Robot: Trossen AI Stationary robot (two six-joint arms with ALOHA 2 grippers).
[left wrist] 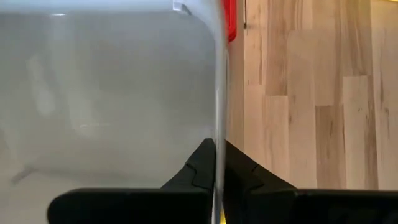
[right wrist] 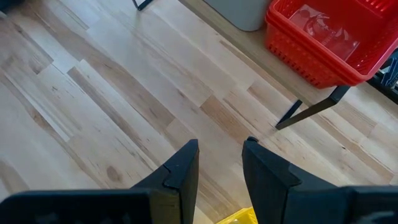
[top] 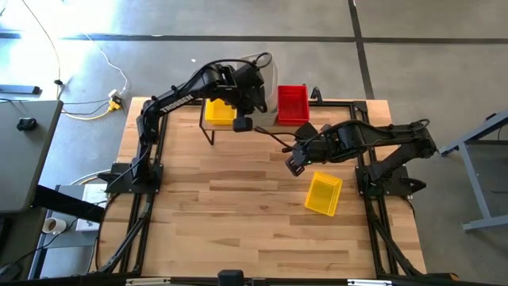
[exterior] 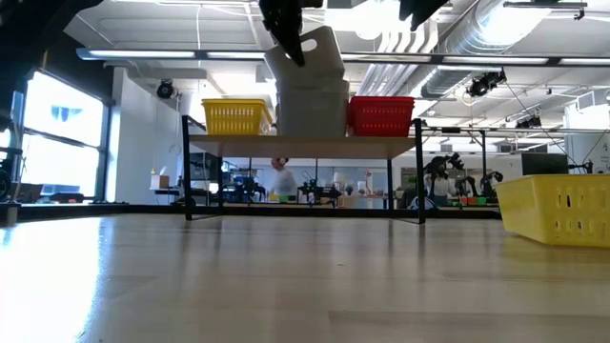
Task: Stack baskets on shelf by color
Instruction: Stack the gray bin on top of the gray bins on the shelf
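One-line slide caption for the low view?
Left gripper lowers a grey-white basket onto the shelf stack, between yellow and red.

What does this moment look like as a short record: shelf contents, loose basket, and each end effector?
shelf: yellow stack, grey-white stack, red stack, side by side
loose basket: yellow basket on the table, near the right arm
left end effector: shut on a grey-white basket held above the grey-white stack
right end effector: open, empty, over the table in front of the shelf
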